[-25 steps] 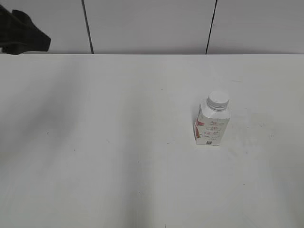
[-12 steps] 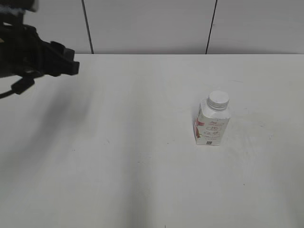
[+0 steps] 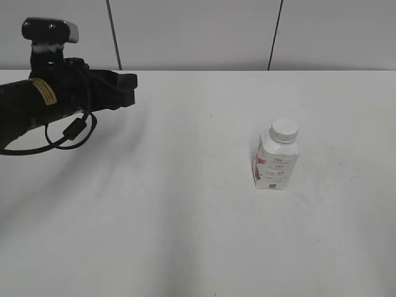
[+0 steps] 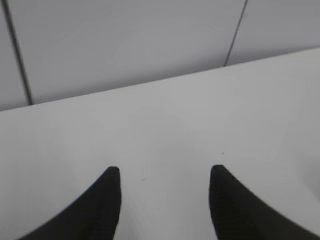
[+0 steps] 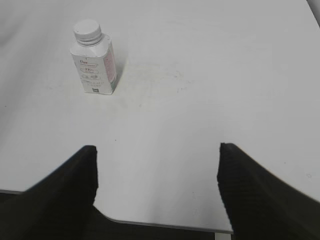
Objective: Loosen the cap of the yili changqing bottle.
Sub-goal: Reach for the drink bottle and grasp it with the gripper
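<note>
White table [image 3: 185,235] and grey panelled wall are framing the scene. Standing upright, the bottle [image 3: 276,162] is sitting well to the right of the left gripper [image 3: 127,90], cap [image 3: 284,129] on top, long axis vertical. Fingers apart, that gripper is hovering empty, and its wrist view is missing the bottle. With jaws wide, the right gripper [image 5: 157,150] is facing the bottle, ahead and to its left, probably nearer.
</note>
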### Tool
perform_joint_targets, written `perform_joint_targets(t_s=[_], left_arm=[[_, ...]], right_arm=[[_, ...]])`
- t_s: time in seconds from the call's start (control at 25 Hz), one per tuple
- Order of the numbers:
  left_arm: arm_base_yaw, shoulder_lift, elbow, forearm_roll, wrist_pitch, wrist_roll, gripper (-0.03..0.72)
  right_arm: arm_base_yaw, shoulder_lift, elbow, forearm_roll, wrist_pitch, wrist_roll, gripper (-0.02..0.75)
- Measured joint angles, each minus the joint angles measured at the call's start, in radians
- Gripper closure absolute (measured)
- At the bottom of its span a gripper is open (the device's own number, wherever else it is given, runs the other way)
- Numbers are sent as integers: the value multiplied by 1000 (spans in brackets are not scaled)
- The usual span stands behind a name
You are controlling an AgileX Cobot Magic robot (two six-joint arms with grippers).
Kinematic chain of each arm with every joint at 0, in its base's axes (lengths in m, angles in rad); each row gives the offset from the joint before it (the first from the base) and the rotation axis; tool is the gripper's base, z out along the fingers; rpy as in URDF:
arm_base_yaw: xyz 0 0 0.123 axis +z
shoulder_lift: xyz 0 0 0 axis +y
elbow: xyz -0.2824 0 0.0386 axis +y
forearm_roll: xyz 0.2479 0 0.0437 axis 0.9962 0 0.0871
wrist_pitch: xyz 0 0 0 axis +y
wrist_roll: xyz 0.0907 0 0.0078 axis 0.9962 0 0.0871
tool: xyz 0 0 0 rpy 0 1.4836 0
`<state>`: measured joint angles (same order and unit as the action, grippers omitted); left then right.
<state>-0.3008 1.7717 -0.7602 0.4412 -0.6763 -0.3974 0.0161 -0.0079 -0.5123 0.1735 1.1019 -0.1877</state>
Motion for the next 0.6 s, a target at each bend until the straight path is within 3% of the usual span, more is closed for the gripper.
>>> perform_joint_targets(t_s=[0.16,0.36,0.6], left_arm=[[90,103,0,221,-244,-144,322],[183,231,-15,429,-479,-135,322],[169,359,-177,810,-520,-101,321]], right_arm=[[0,0,0,0,0,0,151],[0,0,0,0,0,0,151],[0,0,0,1,-1,17,151]])
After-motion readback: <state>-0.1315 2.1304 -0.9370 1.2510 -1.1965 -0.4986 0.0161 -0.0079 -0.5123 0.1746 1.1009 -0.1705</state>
